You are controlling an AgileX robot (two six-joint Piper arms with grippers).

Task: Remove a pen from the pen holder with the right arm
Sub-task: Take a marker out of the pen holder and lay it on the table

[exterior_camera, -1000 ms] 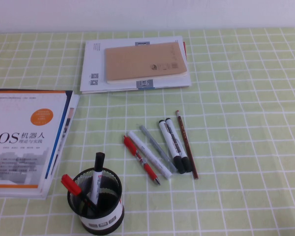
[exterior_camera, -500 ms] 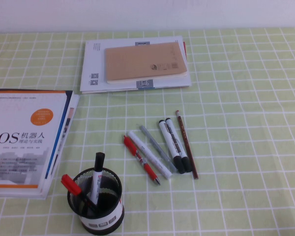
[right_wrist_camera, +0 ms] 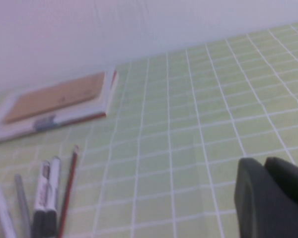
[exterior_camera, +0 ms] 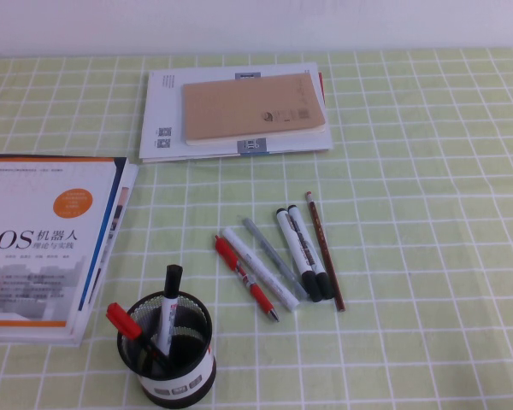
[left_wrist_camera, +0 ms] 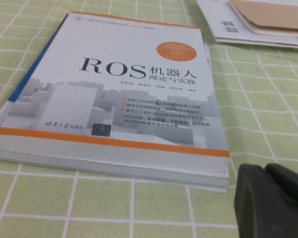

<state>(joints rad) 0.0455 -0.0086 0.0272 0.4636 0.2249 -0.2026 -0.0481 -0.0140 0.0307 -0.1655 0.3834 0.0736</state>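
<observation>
Right gripper (right_wrist_camera: 264,166) hovered over the desk (right_wrist_camera: 213,99), fingers closed and empty — the pen holder (exterior_camera: 184,376) stood well away from them. Its black marker (exterior_camera: 167,307) looked light, stiff and slick; the cap end above the rim offered the hold. Left gripper (left_wrist_camera: 264,171), closed, sat beside the book (left_wrist_camera: 139,99).

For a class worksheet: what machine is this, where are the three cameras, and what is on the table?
A two-armed robot. The high view looks down at the table; each wrist view comes from a camera on one arm. The mesh pen holder holds a black marker and a red pen; nearby lie loose pens, a ROS textbook and a brown notebook. The left end effector hangs by the textbook, the right end effector over the table; both are shut, holding nothing.
</observation>
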